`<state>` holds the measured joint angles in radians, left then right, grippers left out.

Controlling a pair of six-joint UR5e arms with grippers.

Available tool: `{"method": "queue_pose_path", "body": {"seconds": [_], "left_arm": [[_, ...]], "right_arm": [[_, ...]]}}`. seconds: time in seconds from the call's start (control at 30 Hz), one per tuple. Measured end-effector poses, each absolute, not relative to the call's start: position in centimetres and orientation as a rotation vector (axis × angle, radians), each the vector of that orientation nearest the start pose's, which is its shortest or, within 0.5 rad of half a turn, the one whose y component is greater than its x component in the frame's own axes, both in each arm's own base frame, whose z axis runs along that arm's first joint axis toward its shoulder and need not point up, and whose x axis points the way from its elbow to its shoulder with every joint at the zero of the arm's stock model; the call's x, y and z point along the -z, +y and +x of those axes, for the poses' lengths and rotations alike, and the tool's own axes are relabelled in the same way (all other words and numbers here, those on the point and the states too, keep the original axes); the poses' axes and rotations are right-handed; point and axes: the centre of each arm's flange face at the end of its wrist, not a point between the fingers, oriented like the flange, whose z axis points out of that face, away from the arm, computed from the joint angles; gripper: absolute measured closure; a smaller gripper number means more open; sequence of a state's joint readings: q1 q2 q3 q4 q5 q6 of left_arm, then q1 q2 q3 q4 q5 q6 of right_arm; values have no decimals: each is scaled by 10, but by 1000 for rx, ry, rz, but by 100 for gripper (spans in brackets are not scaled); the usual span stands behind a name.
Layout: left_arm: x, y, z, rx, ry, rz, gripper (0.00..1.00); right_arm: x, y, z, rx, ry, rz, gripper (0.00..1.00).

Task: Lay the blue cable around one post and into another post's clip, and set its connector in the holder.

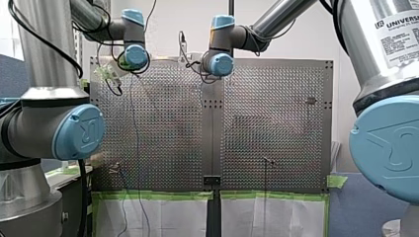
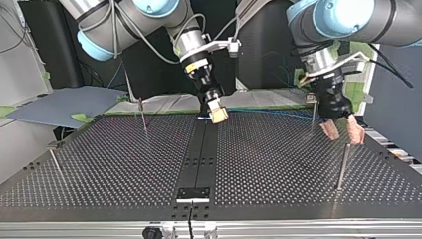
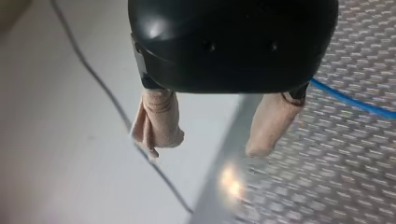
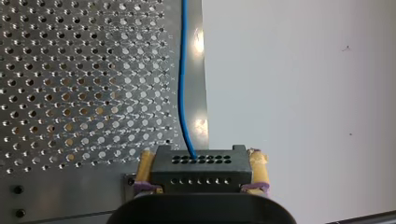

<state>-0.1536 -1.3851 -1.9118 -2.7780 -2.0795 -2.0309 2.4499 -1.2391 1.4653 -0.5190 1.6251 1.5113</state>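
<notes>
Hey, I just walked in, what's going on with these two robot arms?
My right gripper has its jaws shut on the black connector, with the blue cable trailing from it along the far edge of the perforated table in the top view. My left gripper hovers beside the cable with its jaws open, holding nothing. The connector is not yet in the holder at the near edge.

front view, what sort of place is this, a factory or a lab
Probably a robotics lab bench, not a factory line: my left arm and right arm reach over a perforated table with thin posts, its edge patched with green tape and paper.
</notes>
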Motion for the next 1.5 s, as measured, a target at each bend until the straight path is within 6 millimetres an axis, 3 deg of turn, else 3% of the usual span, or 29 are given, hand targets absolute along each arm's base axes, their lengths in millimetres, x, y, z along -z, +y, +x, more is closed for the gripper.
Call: {"method": "queue_pose_path", "body": {"seconds": [0.2,0.33,0.5,0.67,0.87,1.17,1.5], "left_arm": [[-488,-141,388,205,1143,-622,0],[-503,-137,384,213,1112,-622,0],[-494,-133,399,205,1129,-619,0],[-484,-130,418,222,1138,-614,0],[-491,-120,432,258,1111,-609,0],[-497,-87,446,295,1079,-619,0],[-486,-48,469,281,1098,-608,0]], "right_arm": [[-406,-316,581,-1957,-548,1481,100],[-395,-319,588,-1945,-549,1502,100],[-390,-322,594,-1948,-547,1507,100],[-396,-324,598,-1968,-538,1495,100],[-407,-328,603,-1992,-527,1471,100],[-408,-332,612,-2008,-514,1463,100],[-399,-338,634,-2009,-502,1483,100]]}}
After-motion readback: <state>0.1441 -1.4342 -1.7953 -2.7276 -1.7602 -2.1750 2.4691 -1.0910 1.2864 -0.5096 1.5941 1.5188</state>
